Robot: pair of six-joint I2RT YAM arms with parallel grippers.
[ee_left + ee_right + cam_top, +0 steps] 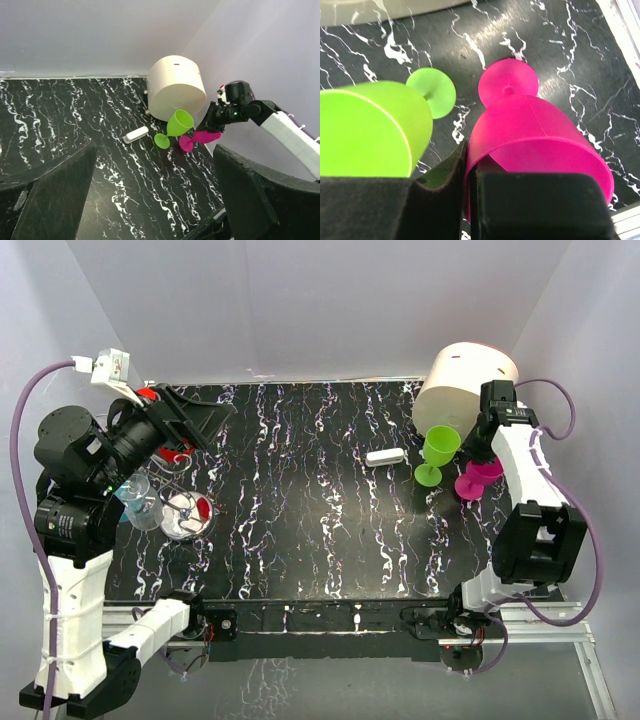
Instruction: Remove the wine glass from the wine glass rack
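Pink wine glass [535, 135] was judged off the wine glass rack [185, 512], rim pinched by right gripper [469, 165].
Clear glass [138, 502] was seen under the wide-spread left gripper [155, 152].

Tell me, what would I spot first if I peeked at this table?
Two bright cups pop out at the far right of the black marbled table: a lime green plastic wine glass and a hot pink plastic wine glass, side by side. The right gripper pinches the pink one's rim, and a big cream cylinder sits just behind them.
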